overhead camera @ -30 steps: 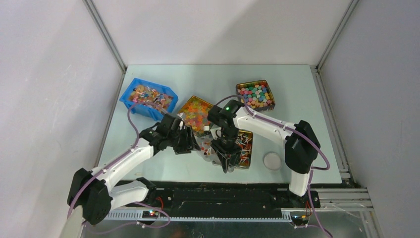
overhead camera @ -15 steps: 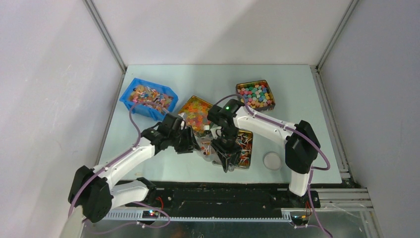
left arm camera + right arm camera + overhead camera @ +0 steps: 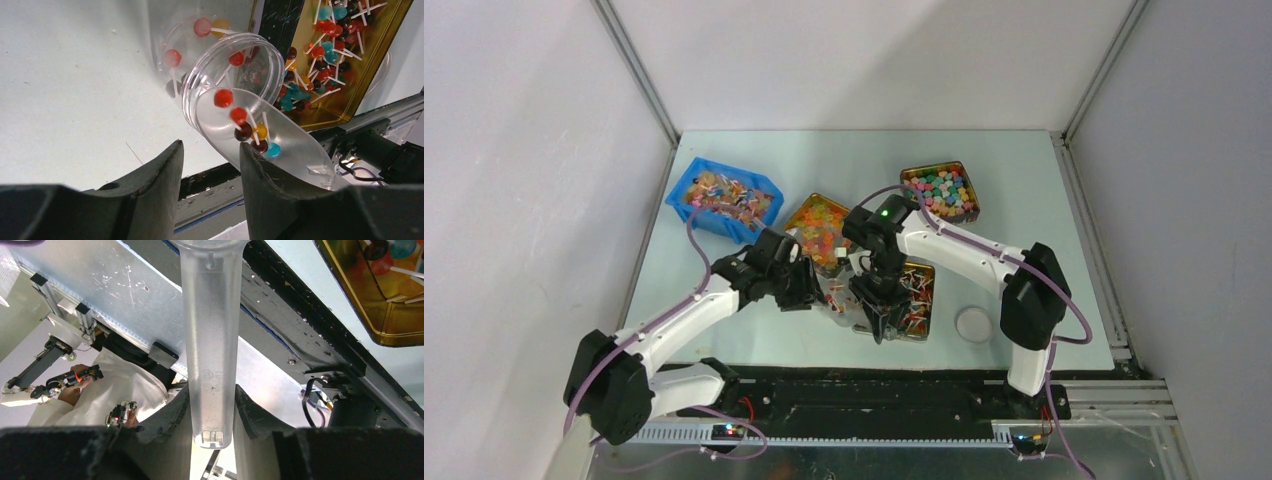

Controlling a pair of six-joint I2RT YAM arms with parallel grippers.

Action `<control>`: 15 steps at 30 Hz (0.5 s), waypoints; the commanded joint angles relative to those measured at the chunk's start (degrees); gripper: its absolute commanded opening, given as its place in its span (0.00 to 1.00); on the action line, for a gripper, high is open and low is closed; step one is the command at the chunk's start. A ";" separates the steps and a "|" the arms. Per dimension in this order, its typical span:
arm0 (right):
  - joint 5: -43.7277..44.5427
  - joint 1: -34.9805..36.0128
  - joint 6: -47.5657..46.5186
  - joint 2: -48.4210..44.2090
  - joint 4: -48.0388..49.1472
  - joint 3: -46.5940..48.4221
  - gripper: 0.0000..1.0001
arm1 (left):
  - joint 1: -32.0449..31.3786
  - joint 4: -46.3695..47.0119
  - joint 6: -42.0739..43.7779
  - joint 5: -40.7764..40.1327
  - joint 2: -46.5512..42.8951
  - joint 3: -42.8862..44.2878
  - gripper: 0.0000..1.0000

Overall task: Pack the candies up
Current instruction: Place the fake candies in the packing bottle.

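Note:
The candies (image 3: 320, 70), small lollipops with white sticks, fill a gold tin (image 3: 919, 318) near the table's front. A clear jar (image 3: 225, 65) stands upright on the table with a few candies inside, its mouth facing up. My right gripper (image 3: 212, 395) is shut on the handle of a clear scoop (image 3: 210, 315). The scoop's bowl (image 3: 295, 150) rests at the jar's mouth with several candies (image 3: 250, 131) on it. My left gripper (image 3: 210, 150) is open just short of the jar, with nothing between its fingers. The jar shows in the top view (image 3: 839, 298) between the two grippers.
A blue bin (image 3: 686, 192) of wrapped sweets stands at the back left. A tin of orange gummies (image 3: 796, 217) sits beside the left arm. A tin of coloured cubes (image 3: 971, 195) is at the back. A white lid (image 3: 973, 323) lies right of the lollipop tin.
My right gripper with the scoop has shifted slightly away from the near edge toward the jar. My left arm has barely moved.

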 commanded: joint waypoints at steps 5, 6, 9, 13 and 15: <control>0.63 -0.54 0.91 -1.28 -1.16 3.49 0.00 | -0.51 -1.74 1.02 -1.08 -0.63 3.23 0.54; 0.71 -0.54 0.86 -1.07 -1.25 3.71 0.00 | -0.53 -1.76 1.02 -1.14 -0.72 3.43 0.54; 1.18 -0.57 0.80 -0.77 -1.75 4.26 0.00 | -0.53 -1.93 1.14 -1.17 -0.59 3.71 0.54; 1.65 -0.68 0.69 -0.11 -2.64 5.46 0.00 | -0.53 -2.18 1.48 -1.24 -0.35 3.88 0.54; 1.73 -0.66 0.60 0.03 -2.89 5.64 0.00 | -0.53 -2.20 1.58 -1.28 -0.24 3.81 0.54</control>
